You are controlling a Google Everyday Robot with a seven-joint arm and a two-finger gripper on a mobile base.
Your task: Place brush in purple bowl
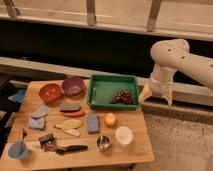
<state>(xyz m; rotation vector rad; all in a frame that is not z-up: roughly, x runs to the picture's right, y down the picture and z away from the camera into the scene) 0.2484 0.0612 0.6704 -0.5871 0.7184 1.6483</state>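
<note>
The brush [56,145] lies near the table's front left edge, its dark-brown head to the left and its black handle pointing right. The purple bowl [73,85] stands at the back of the table, next to an orange-red bowl [50,92]. It looks empty. My gripper [157,98] hangs off the table's right side, just right of the green tray [102,86], far from both the brush and the bowl. Its two pale fingers [146,93] are spread apart and hold nothing.
The green tray holds a dark bunch of grapes [123,97]. Grey-blue sponge pieces [39,116], a blue sponge [93,123], yellow pieces [69,124], an orange ball [110,119], a white cup [123,135], a metal cup [103,143] and a blue cup [18,150] lie on the wooden table [135,150].
</note>
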